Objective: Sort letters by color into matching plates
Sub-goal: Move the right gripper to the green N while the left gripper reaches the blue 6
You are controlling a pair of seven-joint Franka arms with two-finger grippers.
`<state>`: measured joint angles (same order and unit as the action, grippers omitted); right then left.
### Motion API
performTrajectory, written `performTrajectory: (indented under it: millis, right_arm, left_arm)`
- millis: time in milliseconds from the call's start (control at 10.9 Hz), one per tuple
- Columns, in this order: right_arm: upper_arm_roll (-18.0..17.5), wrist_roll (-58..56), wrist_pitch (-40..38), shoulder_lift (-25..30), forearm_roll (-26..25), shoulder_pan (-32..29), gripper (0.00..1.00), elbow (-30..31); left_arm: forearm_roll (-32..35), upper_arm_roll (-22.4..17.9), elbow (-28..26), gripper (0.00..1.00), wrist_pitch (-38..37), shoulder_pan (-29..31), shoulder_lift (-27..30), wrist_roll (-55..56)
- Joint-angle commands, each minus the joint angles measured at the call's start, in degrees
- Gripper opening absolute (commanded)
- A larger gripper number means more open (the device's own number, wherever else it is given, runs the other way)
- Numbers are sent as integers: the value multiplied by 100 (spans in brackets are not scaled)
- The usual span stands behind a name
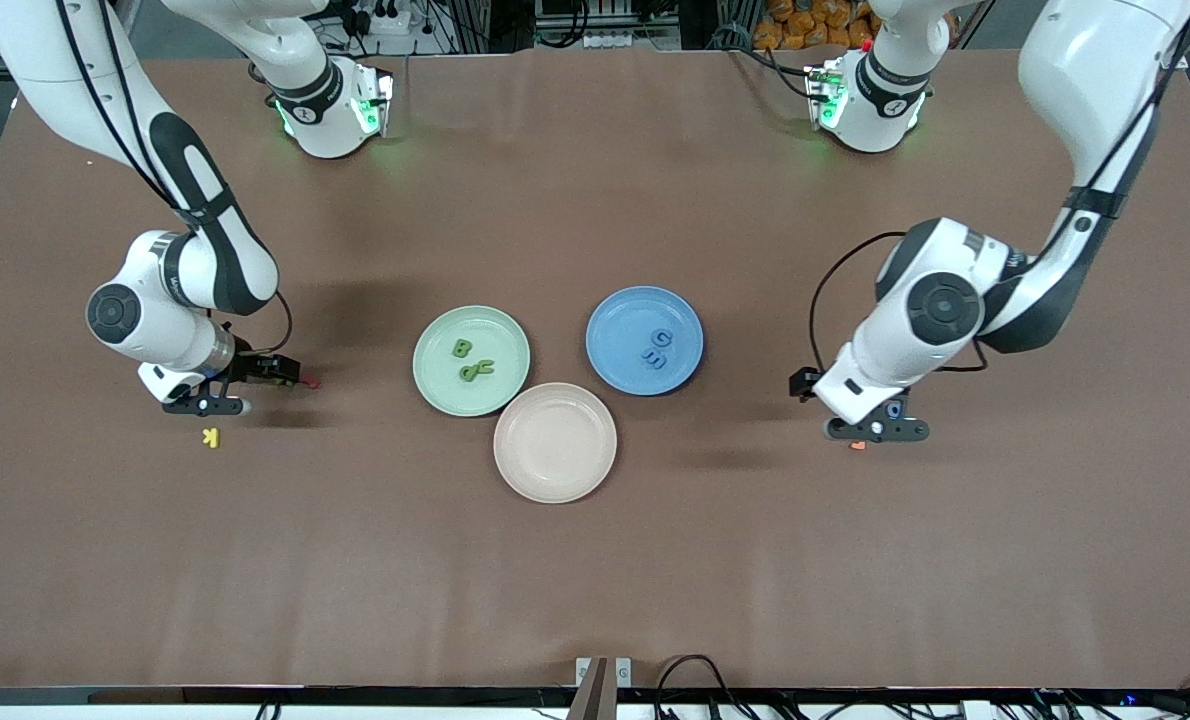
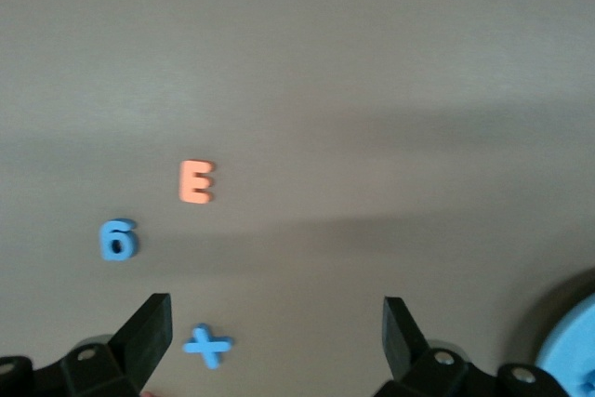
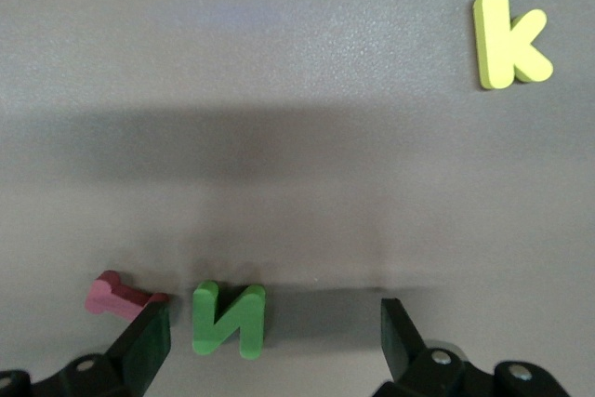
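Note:
The mint green plate holds green letters, one a B. The blue plate holds two blue letters. My left gripper is open, well above the table toward the left arm's end. In the left wrist view its open gripper has a blue cross-shaped letter close to one finger, with a blue 6 farther off. My right gripper is open, low over the table toward the right arm's end. In the right wrist view a green N lies between the open fingers.
A beige-pink plate lies nearer the camera between the two plates. A yellow K lies by the right gripper and shows in the right wrist view. A red letter lies beside the N. An orange E lies near the 6.

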<state>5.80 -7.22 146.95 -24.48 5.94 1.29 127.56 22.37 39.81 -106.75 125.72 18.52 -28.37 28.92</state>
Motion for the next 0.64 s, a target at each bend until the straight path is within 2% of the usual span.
performTrajectory:
  millis: [0, 367, 550]
  right_arm:
    - [-9, 10, 421, 66, 74, 12, 100, 313]
    - [-9, 2, 431, 75, 47, 12, 100, 366]
    - [-9, -16, 431, 92, 12, 12, 100, 366]
  left_arm:
    - [109, 405, -504, 100, 373, 810, 192, -281]
    - [109, 396, -619, 100, 541, 1039, 139, -281]
    - [205, 387, -812, 100, 882, 1197, 95, -290]
